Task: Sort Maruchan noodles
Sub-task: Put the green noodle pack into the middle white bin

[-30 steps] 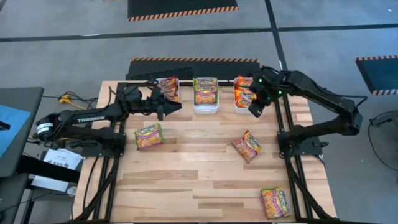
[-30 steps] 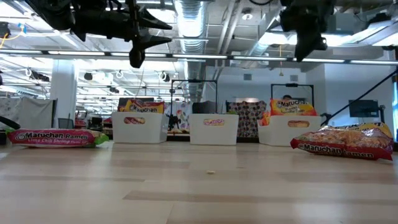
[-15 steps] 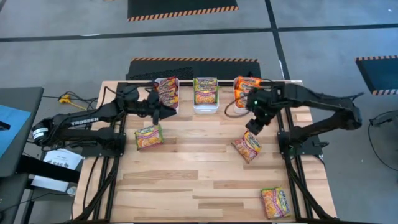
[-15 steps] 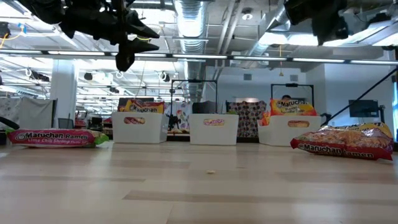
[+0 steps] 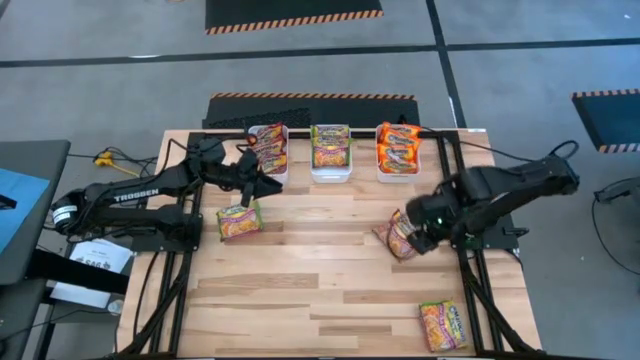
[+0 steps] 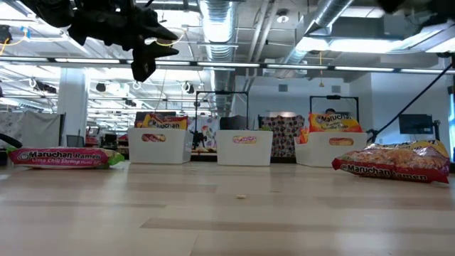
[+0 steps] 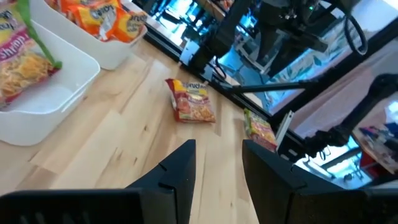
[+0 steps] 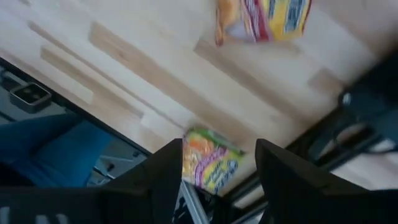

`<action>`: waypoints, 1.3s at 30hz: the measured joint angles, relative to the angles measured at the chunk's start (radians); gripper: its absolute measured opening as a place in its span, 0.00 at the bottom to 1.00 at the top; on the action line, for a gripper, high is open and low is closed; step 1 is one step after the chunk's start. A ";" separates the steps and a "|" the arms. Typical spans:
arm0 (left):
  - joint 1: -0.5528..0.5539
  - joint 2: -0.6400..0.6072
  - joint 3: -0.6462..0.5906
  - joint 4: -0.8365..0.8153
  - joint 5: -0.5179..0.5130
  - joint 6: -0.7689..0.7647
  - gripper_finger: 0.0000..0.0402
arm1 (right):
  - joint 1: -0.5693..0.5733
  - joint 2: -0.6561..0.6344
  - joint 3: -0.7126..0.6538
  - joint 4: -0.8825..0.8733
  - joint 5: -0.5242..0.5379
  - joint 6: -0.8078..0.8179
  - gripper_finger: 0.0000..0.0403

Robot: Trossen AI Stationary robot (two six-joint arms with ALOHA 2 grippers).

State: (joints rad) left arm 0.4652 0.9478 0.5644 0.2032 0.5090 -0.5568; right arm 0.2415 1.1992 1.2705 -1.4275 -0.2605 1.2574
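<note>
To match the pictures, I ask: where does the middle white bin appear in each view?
High view: the middle white bin is at the far edge, centre.
Low view: centre.
Left wrist view: left side.
Right wrist view: not in it.
Shared landmark: the bin of orange packets beside it.
</note>
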 joint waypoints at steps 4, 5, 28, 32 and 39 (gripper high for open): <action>0.000 0.000 0.000 -0.023 0.010 0.019 0.29 | 0.149 0.000 0.000 -0.001 0.039 0.173 0.58; 0.000 0.000 0.000 -0.028 0.010 0.019 0.29 | 0.186 0.000 0.000 -0.001 0.055 0.219 0.58; 0.000 0.000 -0.001 -0.032 -0.014 -0.054 0.29 | 0.723 -0.015 -0.173 0.221 0.253 0.790 0.58; 0.000 0.000 -0.001 -0.029 -0.017 -0.074 0.29 | 0.787 -0.014 -0.253 0.331 0.275 0.855 0.58; -0.002 0.000 -0.001 -0.029 -0.019 -0.114 0.29 | 0.880 -0.014 -0.334 0.417 0.289 0.990 0.58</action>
State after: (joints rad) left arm 0.4637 0.9482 0.5636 0.1738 0.4902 -0.6713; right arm 1.1217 1.1851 0.9361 -1.0106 0.0287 2.2471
